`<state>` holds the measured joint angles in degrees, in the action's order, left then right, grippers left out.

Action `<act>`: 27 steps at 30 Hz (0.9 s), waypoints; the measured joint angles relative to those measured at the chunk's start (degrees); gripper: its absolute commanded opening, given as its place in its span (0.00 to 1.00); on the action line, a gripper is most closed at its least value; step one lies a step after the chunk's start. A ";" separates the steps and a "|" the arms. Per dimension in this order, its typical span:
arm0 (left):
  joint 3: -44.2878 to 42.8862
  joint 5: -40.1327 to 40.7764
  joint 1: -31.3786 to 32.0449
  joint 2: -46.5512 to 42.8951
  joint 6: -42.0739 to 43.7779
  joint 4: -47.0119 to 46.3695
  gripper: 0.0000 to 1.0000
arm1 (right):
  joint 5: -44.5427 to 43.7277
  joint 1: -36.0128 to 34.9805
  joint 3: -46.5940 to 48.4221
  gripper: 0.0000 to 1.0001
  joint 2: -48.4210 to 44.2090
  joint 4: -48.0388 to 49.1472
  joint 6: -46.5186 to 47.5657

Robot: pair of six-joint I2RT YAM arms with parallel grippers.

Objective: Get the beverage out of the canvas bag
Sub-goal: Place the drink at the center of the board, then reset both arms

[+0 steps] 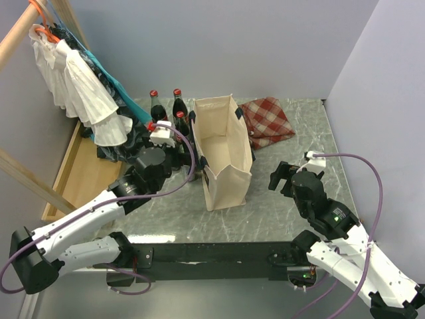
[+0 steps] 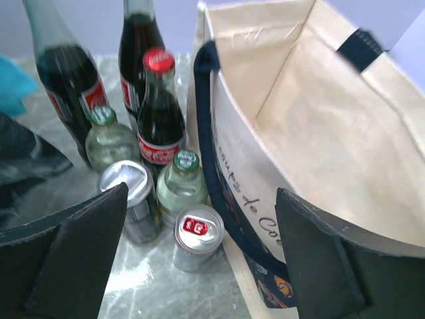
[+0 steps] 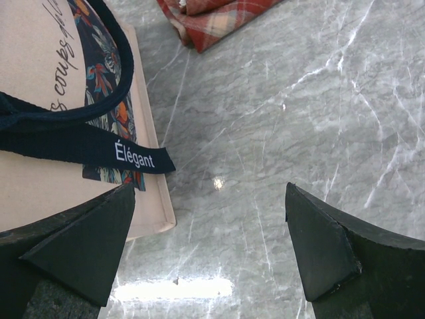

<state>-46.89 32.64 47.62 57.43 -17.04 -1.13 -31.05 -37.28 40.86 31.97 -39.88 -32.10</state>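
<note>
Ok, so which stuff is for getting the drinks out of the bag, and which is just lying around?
For the job: tall cream canvas bag with navy handles; dark glass cola bottles with red caps, clear green-capped bottles and silver cans standing beside it.
Just lying about: folded red checked cloth; white frilly clothes on a hanger.

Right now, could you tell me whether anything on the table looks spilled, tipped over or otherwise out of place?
Nothing looks spilled or tipped. The canvas bag stands upright and open, and the bottles and cans stand upright in a cluster beside it. Only the red checked cloth lies loosely rumpled near the bag's far end.
</note>
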 measured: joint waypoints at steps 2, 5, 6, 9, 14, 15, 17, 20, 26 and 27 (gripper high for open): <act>-1.66 -0.50 0.00 -0.37 1.51 1.05 0.90 | 0.00 0.00 0.00 1.00 0.00 0.00 0.00; -4.11 -2.03 -0.28 -0.68 3.32 2.91 0.89 | 0.02 -0.09 0.00 1.00 0.00 0.00 0.00; -4.68 -2.86 -0.59 -0.87 3.96 3.19 0.94 | 0.02 -0.09 0.00 1.00 0.00 0.00 0.00; -6.01 -5.60 -3.06 -1.84 4.87 4.48 0.97 | 0.02 -0.09 0.00 1.00 0.00 0.00 0.00; -6.56 -11.43 -10.08 -3.45 4.09 5.57 0.96 | 0.04 -0.11 0.00 1.00 0.00 0.00 0.00; -6.82 -12.59 -11.17 -3.50 3.98 5.92 0.96 | 0.04 -0.11 0.00 1.00 0.00 0.00 0.00; -7.69 -15.78 -13.29 -3.15 3.72 6.45 0.96 | 0.07 -0.13 0.00 1.00 0.00 0.00 0.00; -8.76 -18.67 -15.45 -2.12 3.08 6.58 0.96 | 0.20 -0.15 0.00 1.00 0.00 0.00 0.02; -8.85 -23.56 -21.14 -1.44 0.74 6.08 0.96 | 0.46 -0.24 0.00 1.00 -0.68 0.04 0.04; -8.85 -24.55 -22.73 -1.44 0.39 5.77 0.96 | 0.50 -0.24 0.00 1.00 -0.83 0.04 0.04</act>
<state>-55.75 8.10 24.88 55.99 -16.64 4.64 -30.55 -37.52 40.86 31.14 -39.83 -32.05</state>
